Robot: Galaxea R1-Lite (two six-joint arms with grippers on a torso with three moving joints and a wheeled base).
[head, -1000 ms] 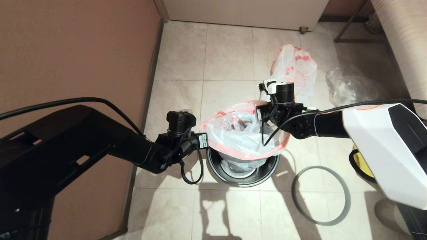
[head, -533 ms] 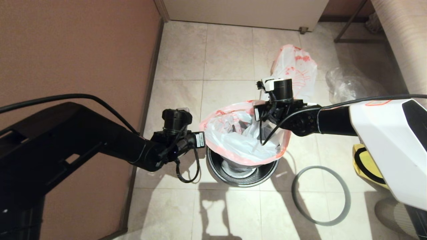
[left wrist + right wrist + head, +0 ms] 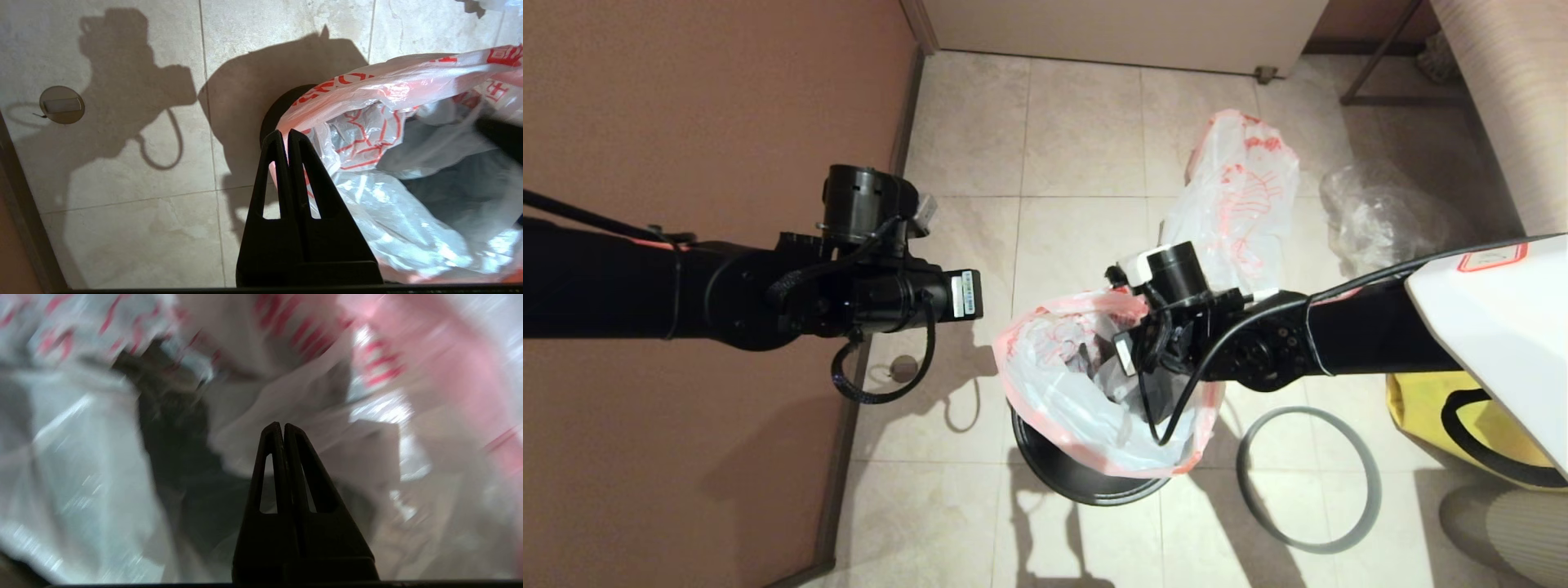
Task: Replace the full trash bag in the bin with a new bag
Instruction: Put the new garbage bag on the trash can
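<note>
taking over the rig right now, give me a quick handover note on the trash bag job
Left gripper: fingers shut, tips at the pink rim of the new bag; a pinch cannot be confirmed.
Right gripper: fingers shut, down inside the new bag.
Things: the new bag hangs open over the bin; the full trash bag stands on the floor beyond it; the grey ring lies on the floor beside the bin.
Done: full bag out, ring off.
Left: seat the new bag in the bin, refit the ring.
</note>
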